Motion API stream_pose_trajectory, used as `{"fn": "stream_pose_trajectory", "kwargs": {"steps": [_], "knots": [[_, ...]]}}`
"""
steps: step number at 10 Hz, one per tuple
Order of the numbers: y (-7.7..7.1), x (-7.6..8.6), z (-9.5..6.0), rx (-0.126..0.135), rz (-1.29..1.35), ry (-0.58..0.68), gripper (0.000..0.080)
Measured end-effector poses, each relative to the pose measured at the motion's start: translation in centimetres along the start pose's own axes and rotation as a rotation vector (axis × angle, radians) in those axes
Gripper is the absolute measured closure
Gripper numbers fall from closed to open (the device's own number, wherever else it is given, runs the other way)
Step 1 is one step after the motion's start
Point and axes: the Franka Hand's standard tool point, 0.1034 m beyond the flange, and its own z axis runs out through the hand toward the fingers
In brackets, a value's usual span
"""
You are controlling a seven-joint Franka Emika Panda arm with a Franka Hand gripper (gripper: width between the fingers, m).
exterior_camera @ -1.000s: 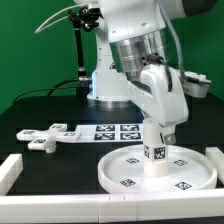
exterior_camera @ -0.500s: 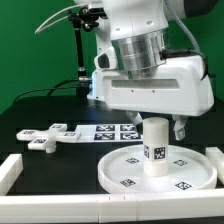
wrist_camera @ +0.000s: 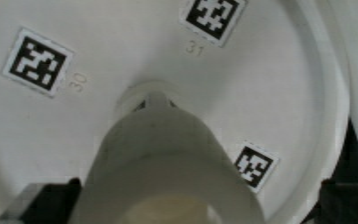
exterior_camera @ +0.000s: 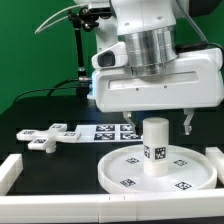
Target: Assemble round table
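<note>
The large rimmed round disc [exterior_camera: 125, 168] lies flat on the table with its tags up. The short thick cylinder leg [exterior_camera: 155, 148] stands upright at its centre, a tag on its side. My gripper [exterior_camera: 156, 123] is open, with one finger on each side of the leg's top and clear of it. In the wrist view the leg [wrist_camera: 158, 160] fills the middle, the disc [wrist_camera: 140, 50] lies beneath it, and my dark fingertips [wrist_camera: 48, 205] show at the corners. The flat cross-shaped base [exterior_camera: 45, 136] lies on the table at the exterior view's left.
The marker board [exterior_camera: 112, 130] lies behind the disc. White border blocks stand at the exterior view's left [exterior_camera: 9, 172], right [exterior_camera: 216, 157] and along the front [exterior_camera: 100, 210]. A dark stand [exterior_camera: 80, 60] rises at the back.
My hand has turned about its vertical axis, from edge-on to broadside. The fingers stand apart at the leg's top. The leg stays upright.
</note>
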Motion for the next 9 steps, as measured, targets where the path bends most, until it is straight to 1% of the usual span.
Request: {"fn": "stream_pose_trajectory", "kwargs": {"steps": [2, 5, 7, 9], "knots": [[0.08, 0.01, 0.06, -0.001, -0.167, -0.001, 0.0151], [-0.1, 0.24, 0.1, -0.02, -0.472, 0.022, 0.0151], [-0.22, 0.2, 0.14, -0.03, -0.632, 0.024, 0.0151], [-0.09, 0.25, 0.15, -0.032, -0.726, 0.024, 0.0151]]}}
